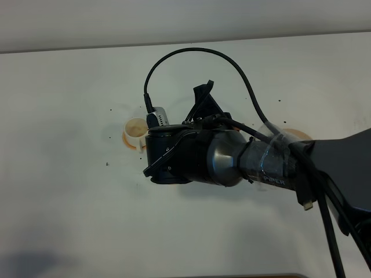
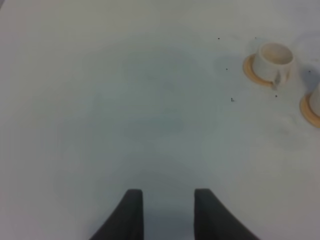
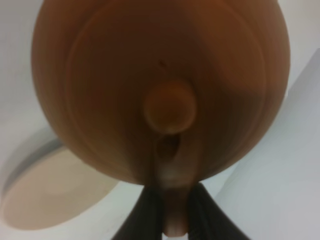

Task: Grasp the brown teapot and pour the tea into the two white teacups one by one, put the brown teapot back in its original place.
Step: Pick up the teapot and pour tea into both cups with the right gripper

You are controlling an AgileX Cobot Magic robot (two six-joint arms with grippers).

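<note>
The brown teapot (image 3: pixel 160 90) fills the right wrist view, lid knob facing the camera. My right gripper (image 3: pixel 172 205) is shut on its straight handle and holds it off the table, apart from the pale beige plate (image 3: pixel 55 195). In the high view my right arm (image 1: pixel 232 159) hides the teapot; a sliver of the plate (image 1: pixel 298 135) shows behind it. One white teacup (image 1: pixel 136 128) stands on its orange saucer left of the arm. The left wrist view shows that cup (image 2: pixel 272 60) and the edge of the second cup (image 2: pixel 316 100). My left gripper (image 2: pixel 169 215) is open and empty over bare table.
The white tabletop (image 1: pixel 69 202) runs to a wall at the back. Small dark specks (image 2: pixel 232 99) lie near the cups. The right arm's black cable (image 1: pixel 191 52) loops above the wrist. The left arm is out of the high view.
</note>
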